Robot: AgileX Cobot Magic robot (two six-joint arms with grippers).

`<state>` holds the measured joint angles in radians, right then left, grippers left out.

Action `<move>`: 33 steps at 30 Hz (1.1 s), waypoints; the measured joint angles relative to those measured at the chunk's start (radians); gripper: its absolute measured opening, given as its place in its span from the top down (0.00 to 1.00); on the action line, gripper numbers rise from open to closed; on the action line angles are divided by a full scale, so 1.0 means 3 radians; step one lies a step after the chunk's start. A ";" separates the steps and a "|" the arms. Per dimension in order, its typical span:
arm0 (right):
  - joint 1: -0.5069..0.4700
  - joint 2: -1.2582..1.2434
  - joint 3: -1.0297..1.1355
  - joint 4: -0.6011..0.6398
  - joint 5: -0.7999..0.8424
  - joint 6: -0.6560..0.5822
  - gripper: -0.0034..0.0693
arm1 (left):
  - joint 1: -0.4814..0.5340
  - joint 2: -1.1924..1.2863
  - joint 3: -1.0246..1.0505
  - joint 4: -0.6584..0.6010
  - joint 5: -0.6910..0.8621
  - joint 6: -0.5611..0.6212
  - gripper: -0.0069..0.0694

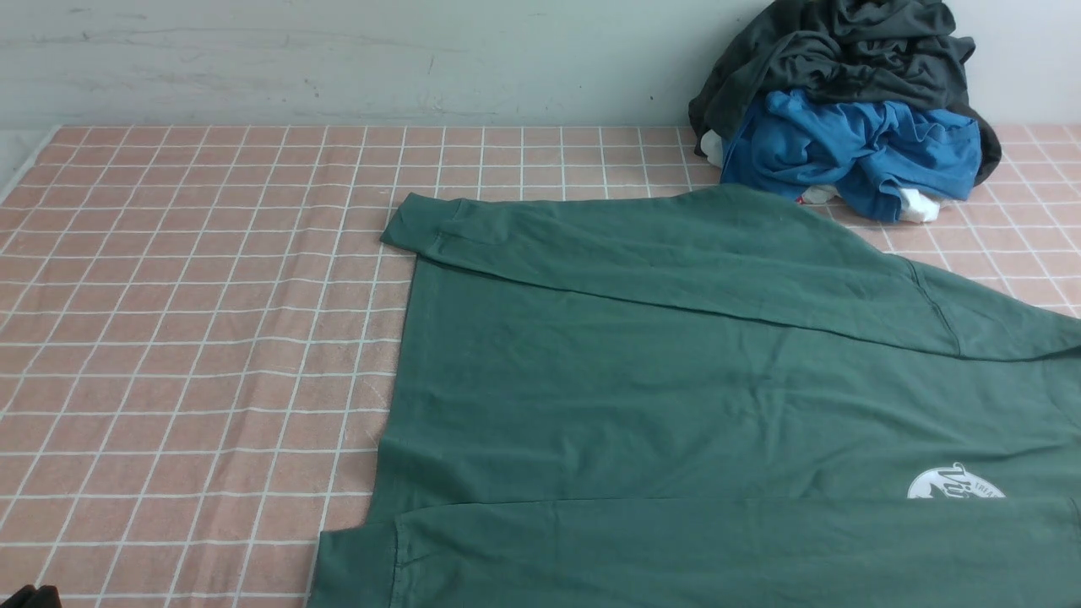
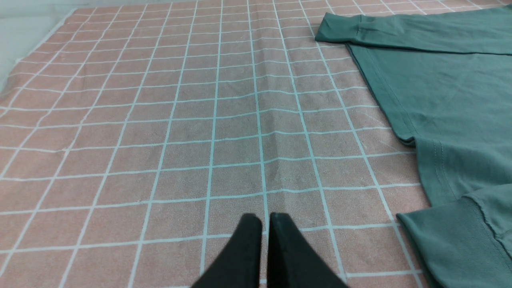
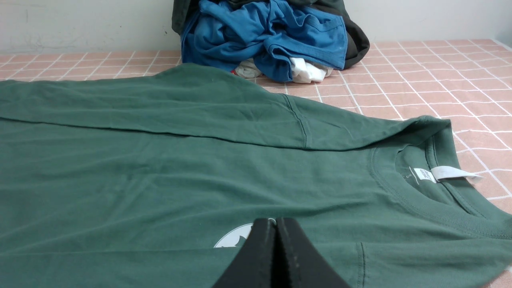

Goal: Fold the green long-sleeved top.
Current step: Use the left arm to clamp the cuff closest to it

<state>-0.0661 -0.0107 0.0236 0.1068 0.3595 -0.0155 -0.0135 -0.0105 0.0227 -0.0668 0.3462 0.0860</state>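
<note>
- The green long-sleeved top (image 1: 676, 380) lies flat on the worktop (image 1: 169, 338), which has a pink cloth with white squares on it.
- The top is on the right side of the worktop, and its neck hole (image 3: 420, 188) points to the right.
- The far sleeve (image 1: 633, 245) lies across the body of the top. The near sleeve (image 1: 676, 540) is laid over it too, along the near edge.
- So it looks like both sleeves are tucked in. That part seems done.
- The body is spread out long, so I think it needs to be folded over, maybe more than once.
- The left pincer (image 2: 265, 218) is closed with nothing in it. It hangs over the bare cloth, beside the top's cuff.
- The right pincer (image 3: 276, 221) is closed and empty too. It hangs over the top, near the white logo (image 1: 954, 483).
- A blue garment (image 1: 853, 143) and a dark garment (image 1: 844, 51) sit in a heap by the wall, just behind the top.
</note>
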 joint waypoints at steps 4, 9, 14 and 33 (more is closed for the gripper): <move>0.0000 0.0000 0.0000 0.0000 0.0000 0.0000 0.97 | 0.0000 0.0000 0.0000 0.0011 0.0000 0.0000 0.89; 0.0000 0.0000 0.0000 -0.0003 0.0000 0.0000 0.97 | 0.0000 0.0000 0.0003 0.0028 -0.0037 0.0000 0.89; 0.0000 0.0000 0.0019 -0.0028 -0.0372 0.0000 0.97 | 0.0000 0.0000 0.0028 0.0168 -0.0439 0.0004 0.89; 0.0000 0.0112 -0.0484 -0.1080 -0.2462 0.1296 0.97 | 0.0000 0.0459 -0.0974 0.0299 -0.2049 -0.0974 0.91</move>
<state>-0.0661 0.0230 -0.1215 -0.2172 -0.3790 0.3733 -0.0135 0.1272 -0.2695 0.0229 -0.2686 -0.2062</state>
